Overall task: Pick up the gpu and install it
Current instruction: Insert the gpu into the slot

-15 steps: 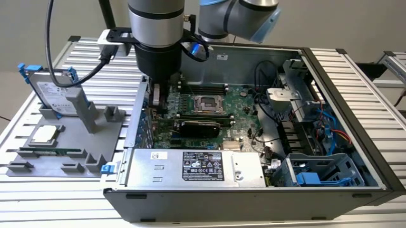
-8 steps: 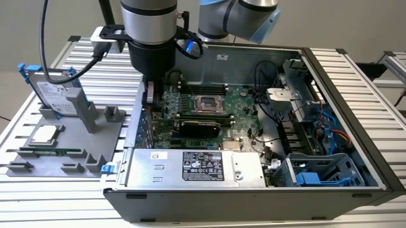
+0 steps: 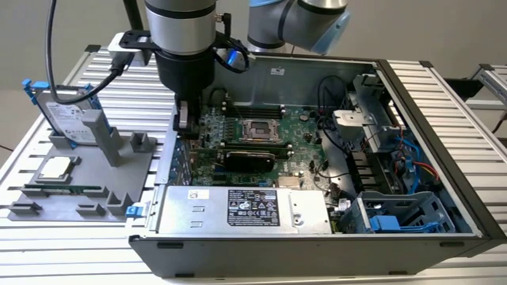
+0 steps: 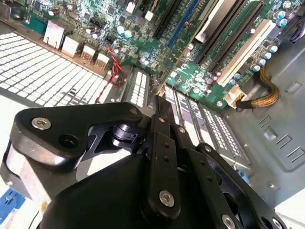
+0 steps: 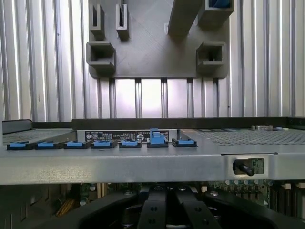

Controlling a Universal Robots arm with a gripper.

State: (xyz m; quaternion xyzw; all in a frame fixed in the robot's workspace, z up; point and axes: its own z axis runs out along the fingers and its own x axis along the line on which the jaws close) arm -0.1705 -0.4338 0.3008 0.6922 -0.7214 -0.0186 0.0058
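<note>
Black gripper point(image 3: 187, 126) over motherboard point(image 3: 253, 142)

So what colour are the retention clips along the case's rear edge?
Blue, best seen in the first wrist view: the retention clips sit in a row.

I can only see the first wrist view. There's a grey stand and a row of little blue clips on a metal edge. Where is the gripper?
Observer: In the exterior view, the gripper is down inside the open black computer case, at the flat green motherboard's edge on the exterior view's left.
Operator: What's right by it?
Observer: In the second wrist view, a long white slot on the motherboard, with nothing plugged into it.
Operator: Is anything on my grey stand?
Observer: Yes. In the exterior view, a silver hard drive with blue rails stands in the grey plastic holder.
</note>
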